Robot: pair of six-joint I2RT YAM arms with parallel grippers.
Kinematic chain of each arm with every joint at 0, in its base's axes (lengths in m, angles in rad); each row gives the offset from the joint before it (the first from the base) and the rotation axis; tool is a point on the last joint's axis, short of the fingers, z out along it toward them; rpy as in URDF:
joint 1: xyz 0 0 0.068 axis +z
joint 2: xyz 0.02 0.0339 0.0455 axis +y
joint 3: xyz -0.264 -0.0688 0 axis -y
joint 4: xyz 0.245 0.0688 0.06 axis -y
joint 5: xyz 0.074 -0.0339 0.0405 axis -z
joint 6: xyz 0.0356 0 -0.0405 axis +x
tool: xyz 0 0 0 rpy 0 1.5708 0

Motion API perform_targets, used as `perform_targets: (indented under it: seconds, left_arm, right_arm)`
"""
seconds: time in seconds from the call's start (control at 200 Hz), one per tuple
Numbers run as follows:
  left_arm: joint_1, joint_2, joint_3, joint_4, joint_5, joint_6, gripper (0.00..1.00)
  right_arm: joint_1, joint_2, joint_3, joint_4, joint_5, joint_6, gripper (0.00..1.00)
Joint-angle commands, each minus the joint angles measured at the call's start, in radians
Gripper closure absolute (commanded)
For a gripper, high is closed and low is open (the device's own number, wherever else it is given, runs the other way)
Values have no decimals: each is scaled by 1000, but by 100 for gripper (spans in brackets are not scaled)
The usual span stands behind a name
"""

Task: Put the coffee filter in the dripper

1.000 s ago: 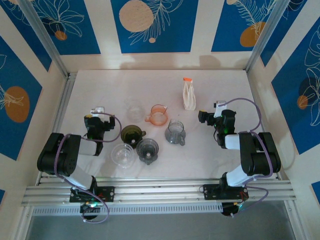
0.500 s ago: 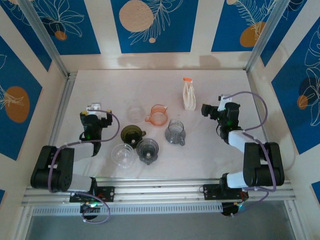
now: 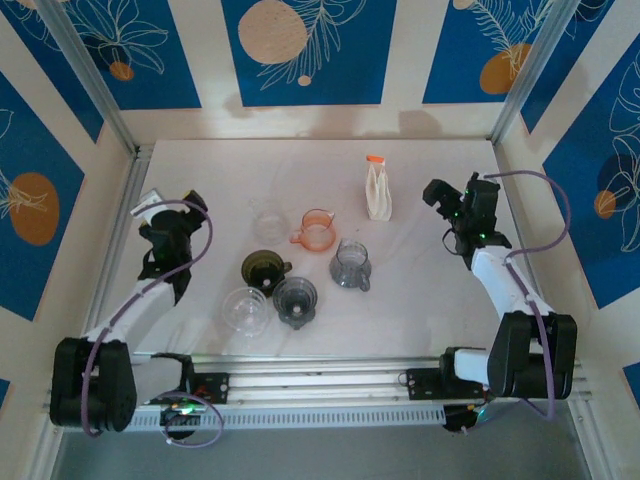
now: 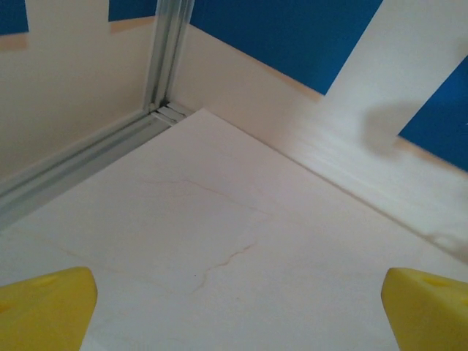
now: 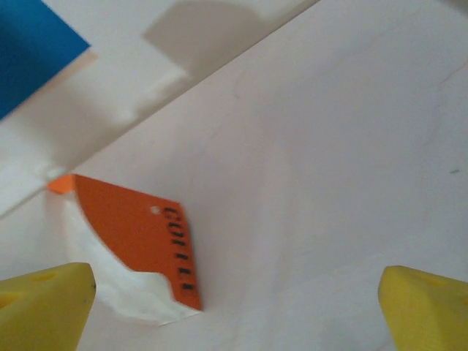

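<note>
The coffee filter pack (image 3: 377, 192), white paper under an orange header, stands at the back of the table; in the right wrist view its orange label (image 5: 131, 241) lies low on the left. Several drippers and cups cluster mid-table: an orange one (image 3: 317, 230), a clear grey one (image 3: 351, 264), a dark olive one (image 3: 262, 268). My right gripper (image 3: 436, 192) is open, just right of the filter pack and apart from it; its yellow fingertips (image 5: 44, 303) flank bare table. My left gripper (image 3: 152, 208) is open by the left wall, with nothing between its fingertips (image 4: 44, 307).
A dark grey dripper (image 3: 295, 300) and a clear cup (image 3: 245, 310) sit toward the front, and a clear glass (image 3: 268, 220) further back. Aluminium rails (image 3: 128, 190) edge the table on the left. The back corner rail (image 4: 164, 66) is close ahead of the left gripper.
Both arms have stretched out from their folded pose. The left gripper swung toward the back-left wall, the right gripper rose toward the back right near the filter pack. Both stayed open.
</note>
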Motion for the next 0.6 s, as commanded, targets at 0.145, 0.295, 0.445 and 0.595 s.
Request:
perform_targets:
  seconds: [0.145,0.295,0.445,0.595]
  left_arm:
    - [11,-62,66,-103,267,-182,0]
    - [10,-68,105,-185,443,-212,0]
    - [-11,-49,189,-391,621,-179,7]
    - [-91,-83,195,-532,659,-136,7]
  right_arm:
    - [-23,66,5,-30,-446,113,1]
    - [18,50,4,-69,-504,69,1]
    - [108,-38,-12,-158,-476,-15,2]
    - [290,-199,-61,-233,-278,-108,7]
